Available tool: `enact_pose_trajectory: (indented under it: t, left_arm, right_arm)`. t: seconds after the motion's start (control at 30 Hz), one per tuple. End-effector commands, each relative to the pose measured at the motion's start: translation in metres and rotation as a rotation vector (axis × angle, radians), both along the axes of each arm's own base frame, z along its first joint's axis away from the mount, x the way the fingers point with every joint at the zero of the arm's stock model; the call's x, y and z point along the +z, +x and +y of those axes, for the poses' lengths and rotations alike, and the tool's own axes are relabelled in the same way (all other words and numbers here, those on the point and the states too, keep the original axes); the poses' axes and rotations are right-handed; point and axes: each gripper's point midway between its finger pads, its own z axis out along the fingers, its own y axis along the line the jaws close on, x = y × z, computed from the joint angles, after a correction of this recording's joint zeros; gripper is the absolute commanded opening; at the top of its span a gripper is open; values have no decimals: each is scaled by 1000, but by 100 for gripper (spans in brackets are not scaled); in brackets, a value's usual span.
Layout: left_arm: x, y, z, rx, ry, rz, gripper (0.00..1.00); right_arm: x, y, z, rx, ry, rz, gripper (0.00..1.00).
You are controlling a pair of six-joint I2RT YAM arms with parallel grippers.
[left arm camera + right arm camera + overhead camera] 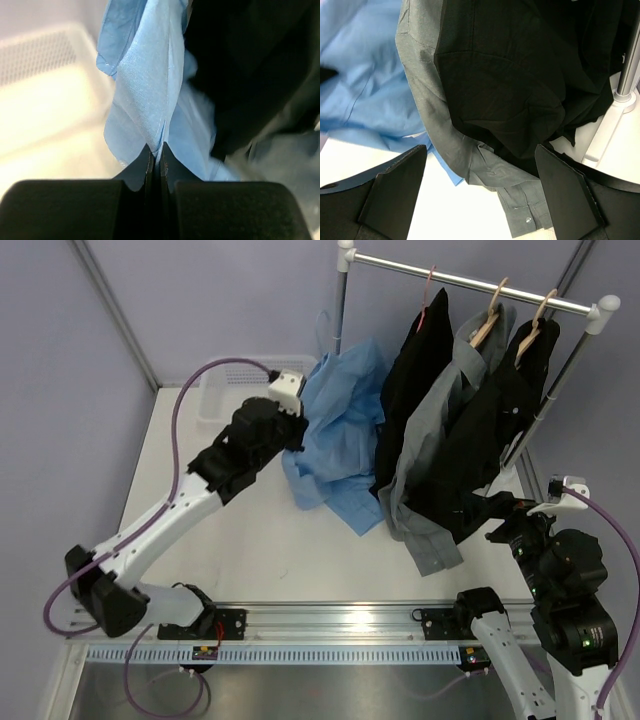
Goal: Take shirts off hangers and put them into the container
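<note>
From above, the left gripper [298, 432] pinches a fold of the light blue shirt [345, 430]. The shirt sags in a heap from beside the rail [470, 282] down to the table [260, 540], just right of the white container [212, 392]. Two black shirts [415, 380] and a grey shirt [425, 505] hang on hangers [490, 315] from the rail, and the right gripper [500, 512] hovers just beside their hems.

Left wrist view: the jaws are pressed together on a thin edge of blue cloth, with the container's perforated side pale to the left. The fabric looks light, limp and somewhat slick, likely to slide and trail. A hold near the collar or shoulder would probably gather more of it.

Right wrist view: the fingers stand wide apart, holding nothing, with the grey and black hems hanging ahead above the table. No brand, label or writing can be read in any view
</note>
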Motion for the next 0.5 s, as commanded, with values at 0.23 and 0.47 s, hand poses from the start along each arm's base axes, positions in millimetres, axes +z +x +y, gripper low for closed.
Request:
enact_pose_trajectory:
  t: [0.23,0.47]
  left_arm:
    - [88,-107,146,202,-45,-139,0]
    - [104,-138,166,145,1,-225,0]
  right_arm:
    - [24,-2,9,63,-25,-32,100]
    - [42,14,37,205,-26,-15,99]
